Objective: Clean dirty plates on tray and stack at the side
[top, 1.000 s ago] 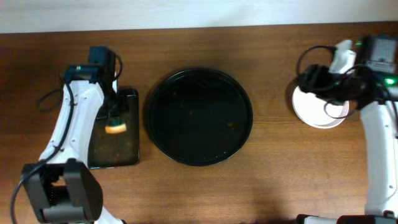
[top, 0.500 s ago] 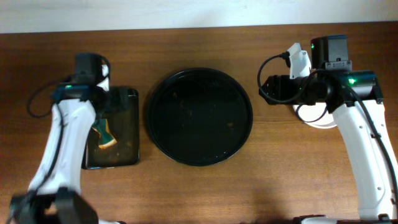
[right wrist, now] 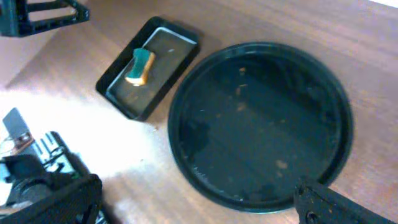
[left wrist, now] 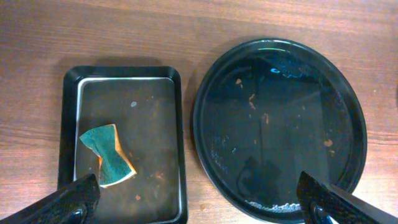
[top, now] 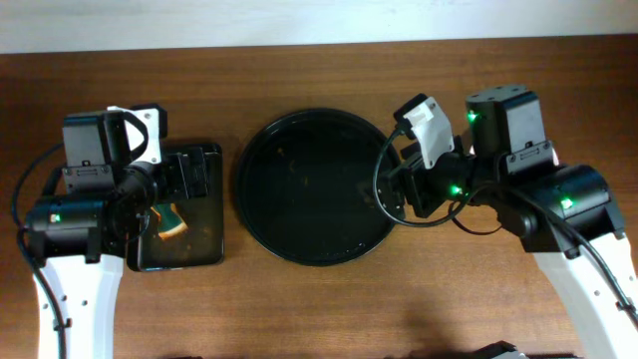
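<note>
Round black tray [top: 319,189] sits mid-tabletop [top: 319,299], flat, nothing on it but a few orange specks [left wrist: 252,99] and some droplets [left wrist: 273,204] near one rim. Wet sheen on its floor. Only the edge of a white plate can be seen, behind the right arm. The right arm's body covers the tabletop to the right of the tray in the overhead view, so what else lies under it cannot be told.

Left tool [left wrist: 202,208]: fingers [left wrist: 74,198] spread wide at both bottom corners of its wrist view, nothing between them. In the overhead view it hangs above the far part of the small rectangular tray [left wrist: 122,70]. That tray lies just beside the round one, on its left, with a thin strip of wood between them; they do not touch.

Sponge [left wrist: 107,155], teal top with an orange edge, lies flat inside the rectangular tray, toward one corner, clear of the left tool. It is partly hidden under the left arm in the overhead view.

Right tool [right wrist: 199,206]: fingers [right wrist: 62,199] also spread wide, gripping nothing. It is raised above the right rim of the round black tray, and its camera takes in the whole tray and the sponge tray beyond. Neither tool touches any object.
</note>
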`<action>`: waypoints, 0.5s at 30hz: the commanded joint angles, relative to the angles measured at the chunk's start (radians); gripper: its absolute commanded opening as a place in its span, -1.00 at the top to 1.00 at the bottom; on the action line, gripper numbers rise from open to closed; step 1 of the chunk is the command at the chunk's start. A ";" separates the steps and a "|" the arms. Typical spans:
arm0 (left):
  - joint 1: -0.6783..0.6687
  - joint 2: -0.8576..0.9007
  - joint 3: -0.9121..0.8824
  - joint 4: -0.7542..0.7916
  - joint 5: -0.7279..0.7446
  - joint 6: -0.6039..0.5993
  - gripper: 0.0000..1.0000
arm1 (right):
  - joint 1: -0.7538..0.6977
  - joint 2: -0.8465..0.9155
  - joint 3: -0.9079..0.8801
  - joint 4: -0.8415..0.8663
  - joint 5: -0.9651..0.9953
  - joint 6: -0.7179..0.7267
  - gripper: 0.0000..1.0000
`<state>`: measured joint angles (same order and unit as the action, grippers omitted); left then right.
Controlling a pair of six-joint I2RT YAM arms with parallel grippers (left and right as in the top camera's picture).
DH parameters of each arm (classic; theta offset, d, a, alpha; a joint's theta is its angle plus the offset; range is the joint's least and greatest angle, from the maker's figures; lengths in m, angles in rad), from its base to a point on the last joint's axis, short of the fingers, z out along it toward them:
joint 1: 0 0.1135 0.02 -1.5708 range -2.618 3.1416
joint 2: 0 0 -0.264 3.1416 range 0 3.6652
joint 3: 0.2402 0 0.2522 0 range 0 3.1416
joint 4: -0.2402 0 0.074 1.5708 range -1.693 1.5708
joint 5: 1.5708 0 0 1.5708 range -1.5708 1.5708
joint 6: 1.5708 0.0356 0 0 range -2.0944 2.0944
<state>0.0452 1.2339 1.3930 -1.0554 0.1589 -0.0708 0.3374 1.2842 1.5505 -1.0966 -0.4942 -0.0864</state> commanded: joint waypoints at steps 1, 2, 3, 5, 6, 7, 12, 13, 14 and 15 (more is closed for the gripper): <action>-0.001 -0.010 0.010 -0.002 0.018 0.012 -0.98 | -0.011 -0.005 0.007 -0.038 0.015 -0.055 -0.97; -0.001 -0.010 0.010 -0.002 0.018 0.012 -0.98 | -0.062 -0.026 0.007 -0.041 0.023 -0.090 -0.97; -0.002 -0.010 0.010 -0.002 0.018 0.012 -0.98 | -0.107 -0.057 0.007 -0.041 0.015 -0.090 -0.97; -0.001 -0.010 0.010 -0.002 0.018 0.012 -0.98 | -0.182 -0.162 0.006 -0.046 0.014 -0.143 -0.97; -0.002 -0.010 0.010 -0.002 0.018 0.012 -0.99 | -0.202 -0.211 0.006 -0.050 0.029 -0.178 -0.97; -0.002 -0.010 0.010 -0.002 0.018 0.012 -0.98 | -0.227 -0.280 0.005 -0.055 0.079 -0.194 -0.97; -0.002 -0.010 0.010 -0.002 0.018 0.012 -0.98 | -0.307 -0.510 -0.179 0.036 0.264 -0.194 -0.97; -0.001 -0.010 0.010 -0.002 0.018 0.012 -0.98 | -0.319 -0.560 -0.265 0.108 0.263 -0.193 -0.97; -0.001 -0.010 0.010 -0.002 0.018 0.012 -0.98 | -0.325 -0.632 -0.397 0.230 0.259 -0.190 -0.97; -0.001 -0.010 0.010 -0.002 0.018 0.012 -0.98 | -0.327 -0.729 -0.569 0.391 0.261 -0.164 -0.97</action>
<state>0.0452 1.2339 1.3933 -1.0588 0.1627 -0.0708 0.0254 0.6907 1.2411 -0.8948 -0.2722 -0.2707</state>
